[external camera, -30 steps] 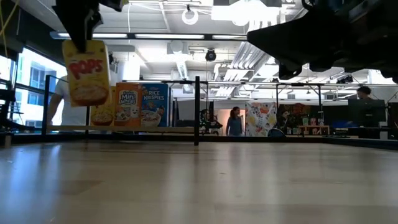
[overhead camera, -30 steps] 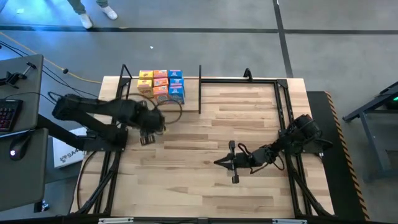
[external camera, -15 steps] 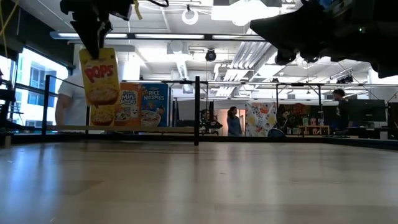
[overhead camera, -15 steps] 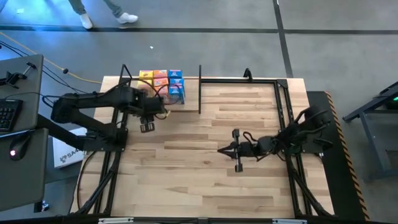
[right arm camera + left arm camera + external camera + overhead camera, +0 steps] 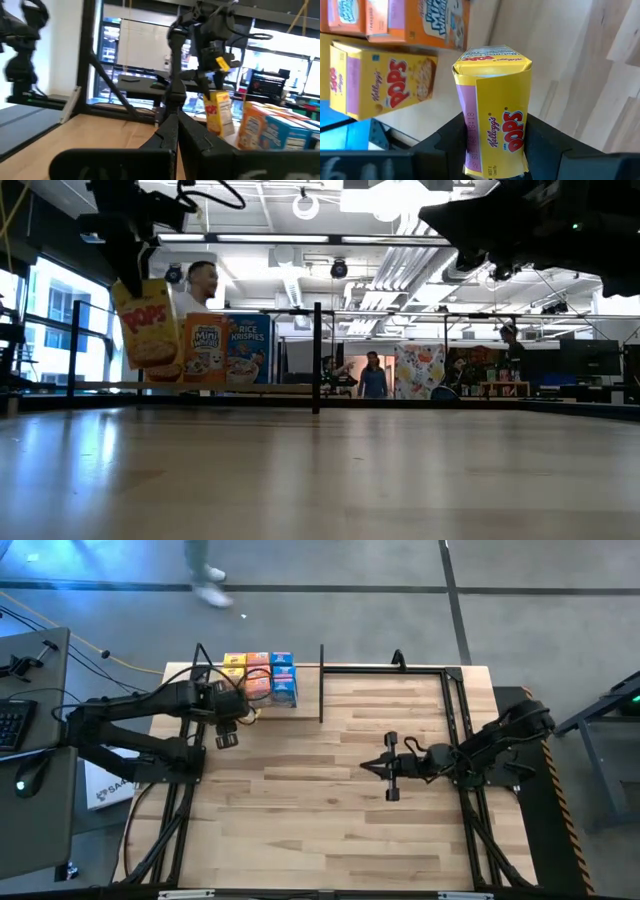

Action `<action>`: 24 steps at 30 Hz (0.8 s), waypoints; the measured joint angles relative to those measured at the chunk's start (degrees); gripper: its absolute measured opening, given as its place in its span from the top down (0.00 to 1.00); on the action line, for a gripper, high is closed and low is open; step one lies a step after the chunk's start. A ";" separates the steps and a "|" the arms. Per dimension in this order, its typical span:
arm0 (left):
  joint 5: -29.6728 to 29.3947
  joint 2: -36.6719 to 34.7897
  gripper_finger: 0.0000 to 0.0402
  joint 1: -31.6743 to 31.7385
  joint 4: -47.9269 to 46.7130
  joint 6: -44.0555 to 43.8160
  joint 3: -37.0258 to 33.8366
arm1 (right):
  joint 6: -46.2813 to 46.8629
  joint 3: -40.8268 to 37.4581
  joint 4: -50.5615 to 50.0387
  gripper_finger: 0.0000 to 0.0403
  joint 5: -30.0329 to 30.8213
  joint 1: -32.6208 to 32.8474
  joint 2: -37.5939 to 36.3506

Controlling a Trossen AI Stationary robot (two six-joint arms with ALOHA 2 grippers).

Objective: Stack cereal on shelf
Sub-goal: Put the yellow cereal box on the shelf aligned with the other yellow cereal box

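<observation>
My left gripper is shut on a yellow Pops cereal box, held in the air just in front of the shelf at the table's far left. Several yellow, orange and blue cereal boxes stand upright on the shelf board; the orange Mini-Wheats box and the blue Rice Krispies box show in the low view. Another Pops box stands there too. My right gripper is shut and empty above the table's middle right. My left gripper pinches the Pops box near its top end between its two fingers, one on each side. The fingers come from above, pointing down. The box hangs below them, slightly tilted, clear of the table and of the shelf.
A black post stands at the shelf's right end, and thin black rails frame the table's far right. Bare wooden table top lies between the arms. People move in the room behind.
My left gripper has carried the Pops box toward the table's far edge and the shelf, and a little lower; the box still hangs below it. My right gripper has moved toward the table's far edge and a little higher.
</observation>
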 joint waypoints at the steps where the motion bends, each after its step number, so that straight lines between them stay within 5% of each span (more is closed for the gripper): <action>1: 0.13 -0.43 0.61 0.61 0.30 0.82 -0.19 | 0.01 0.05 -0.38 1.00 0.00 -0.48 -0.16; 13: 1.68 1.57 0.61 14.86 1.36 17.37 -0.18 | 3.49 0.45 -4.12 1.00 -2.62 -3.76 -0.58; 24: 1.36 5.28 0.59 17.77 6.37 27.50 -0.18 | 3.68 0.45 -4.54 1.00 -2.80 -3.76 -0.58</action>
